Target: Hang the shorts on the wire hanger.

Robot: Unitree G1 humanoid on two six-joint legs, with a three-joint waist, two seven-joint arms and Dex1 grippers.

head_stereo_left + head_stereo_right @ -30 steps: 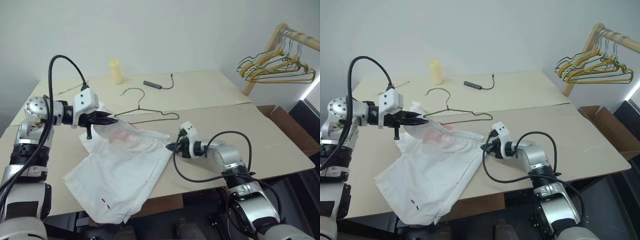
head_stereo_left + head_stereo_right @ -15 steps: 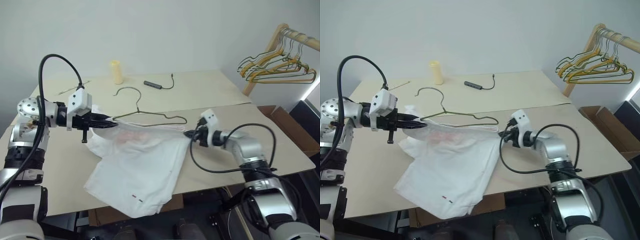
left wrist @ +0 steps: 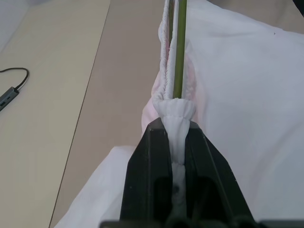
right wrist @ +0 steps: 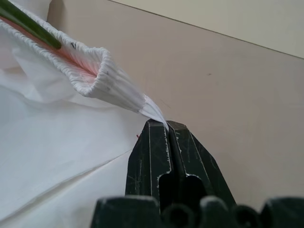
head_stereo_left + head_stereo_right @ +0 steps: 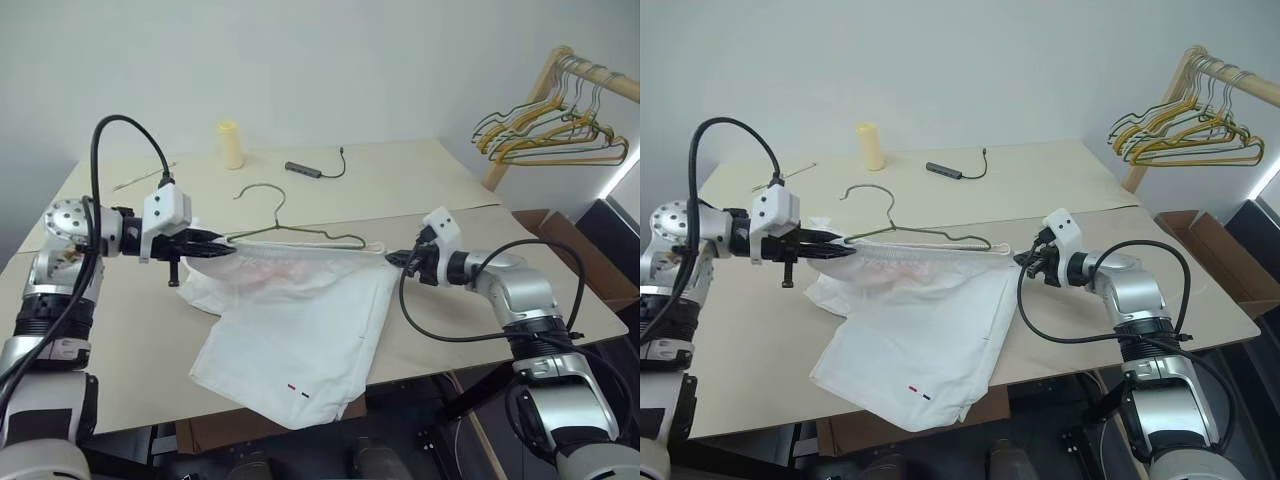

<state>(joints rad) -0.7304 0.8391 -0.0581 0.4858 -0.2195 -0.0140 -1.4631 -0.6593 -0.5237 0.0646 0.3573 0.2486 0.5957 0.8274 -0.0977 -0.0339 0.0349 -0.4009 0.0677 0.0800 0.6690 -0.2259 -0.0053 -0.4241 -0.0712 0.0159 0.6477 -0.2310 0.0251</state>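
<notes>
We see the shorts (image 5: pixel 300 330) stretched by their waistband between our two end effectors above the counter (image 5: pixel 420 180), the legs hanging down toward 6 o'clock with the lower hem lying on the counter's near edge. Our left end effector (image 5: pixel 222 240), at 9 o'clock of the garment, is clamped narrow on one end of the gathered waistband; in its wrist view the bunched fabric sits between the black fingers (image 3: pixel 152 156). Our right end effector (image 5: pixel 395 258), at 3 o'clock, is pinched fully together on the other end of the waistband, with a corner of fabric caught at the fingertips (image 4: pixel 159 130). The wire hanger (image 5: pixel 290 232) runs along the taut waistband, its lower bar inside the waistband opening, its hook rising toward 12 o'clock. A yellow cylinder (image 5: pixel 232 144) and a dark cable adapter (image 5: pixel 305 169) rest at the counter's far side. Bunched hangers (image 5: pixel 555 135) hang on a wooden rail at 2 o'clock.
</notes>
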